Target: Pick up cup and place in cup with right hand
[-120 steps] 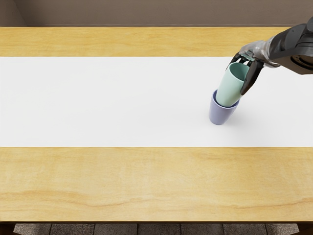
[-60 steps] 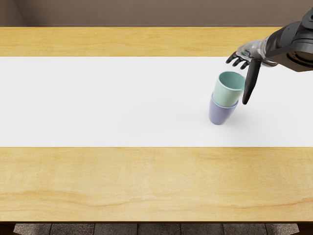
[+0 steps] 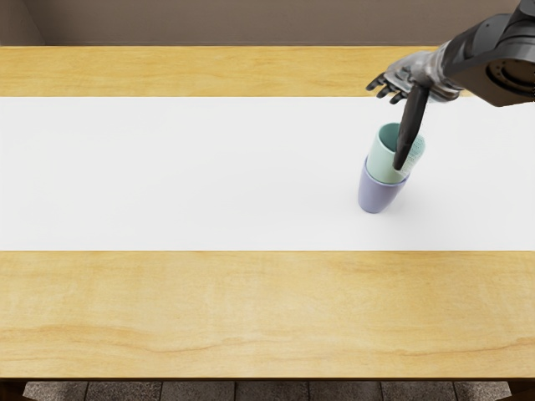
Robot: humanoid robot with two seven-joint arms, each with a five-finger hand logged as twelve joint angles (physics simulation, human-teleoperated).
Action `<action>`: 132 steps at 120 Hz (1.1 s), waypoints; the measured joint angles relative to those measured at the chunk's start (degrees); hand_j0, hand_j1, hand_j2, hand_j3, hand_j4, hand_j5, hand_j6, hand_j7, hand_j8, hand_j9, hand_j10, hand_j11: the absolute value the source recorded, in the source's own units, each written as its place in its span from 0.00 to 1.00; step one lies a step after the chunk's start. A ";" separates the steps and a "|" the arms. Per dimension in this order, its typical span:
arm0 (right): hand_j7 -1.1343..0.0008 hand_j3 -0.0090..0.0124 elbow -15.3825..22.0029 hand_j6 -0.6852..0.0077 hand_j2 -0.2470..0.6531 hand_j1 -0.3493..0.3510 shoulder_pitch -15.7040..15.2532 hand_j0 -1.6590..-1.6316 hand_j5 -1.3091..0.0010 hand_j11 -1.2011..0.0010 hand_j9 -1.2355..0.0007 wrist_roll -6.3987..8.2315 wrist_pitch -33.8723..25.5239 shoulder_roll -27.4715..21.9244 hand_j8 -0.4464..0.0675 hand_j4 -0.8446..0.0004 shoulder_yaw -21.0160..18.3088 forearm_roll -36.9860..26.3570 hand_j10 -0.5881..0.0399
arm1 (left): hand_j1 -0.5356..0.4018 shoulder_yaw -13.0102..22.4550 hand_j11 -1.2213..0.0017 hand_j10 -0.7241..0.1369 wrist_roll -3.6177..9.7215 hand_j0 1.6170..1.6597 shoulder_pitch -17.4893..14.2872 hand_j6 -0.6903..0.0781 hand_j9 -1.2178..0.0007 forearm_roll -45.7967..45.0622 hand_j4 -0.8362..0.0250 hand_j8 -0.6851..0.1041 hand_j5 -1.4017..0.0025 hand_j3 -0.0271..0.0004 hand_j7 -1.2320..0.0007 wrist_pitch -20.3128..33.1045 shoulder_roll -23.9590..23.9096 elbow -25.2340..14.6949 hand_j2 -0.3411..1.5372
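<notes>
Mint cup (image 3: 381, 163) sat inside purple cup (image 3: 378, 195) | right hand (image 3: 420, 71), fingers loosely open, hung toward cups' 1 o'clock

The white strip (image 3: 167, 175) offers passage at left, while the lilac cup (image 3: 378, 196), mint cup (image 3: 382, 160) inside it and right hand (image 3: 424, 70) obstruct its right part.

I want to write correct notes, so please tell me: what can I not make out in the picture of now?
In the head view:
- Base of the green cup: hidden by the purple cup.
- Part of the green cup's rim: behind the right hand's thumb; contact unclear.
- Right arm: cut off by the right edge.
- Left hand: out of view.
</notes>
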 joint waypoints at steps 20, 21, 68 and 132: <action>0.96 0.42 0.24 0.94 0.27 0.05 -5.00 0.04 0.97 0.96 0.97 0.00 0.79 0.79 0.81 0.96 12.07 2.91 0.88 | 0.94 -0.05 1.00 0.84 0.01 0.96 0.00 0.90 1.00 0.00 0.97 0.87 1.00 0.99 1.00 0.00 0.00 -0.04 0.18; 0.96 0.42 0.26 0.94 0.27 0.05 -5.47 0.04 0.97 0.96 0.97 0.00 0.96 0.83 0.81 0.96 12.87 2.96 0.89 | 0.94 -0.05 1.00 0.84 0.01 0.96 0.00 0.90 1.00 0.00 0.97 0.87 1.00 0.99 1.00 0.00 0.00 -0.04 0.18; 0.96 0.42 10.68 0.94 0.27 0.05 -21.18 0.04 0.97 0.97 0.97 0.00 14.22 -4.03 0.81 0.96 37.36 10.27 0.89 | 0.94 -0.06 1.00 0.84 0.01 0.96 0.00 0.90 1.00 0.00 0.97 0.87 1.00 0.99 1.00 0.00 0.00 -0.05 0.18; 0.96 0.42 11.16 0.94 0.27 0.05 -36.60 0.04 0.97 0.97 0.97 0.00 32.32 -26.37 0.81 0.96 46.09 23.28 0.89 | 0.94 0.15 1.00 0.84 0.01 0.96 -0.09 0.90 1.00 0.08 0.97 0.87 1.00 0.99 1.00 -0.08 0.00 -0.61 0.18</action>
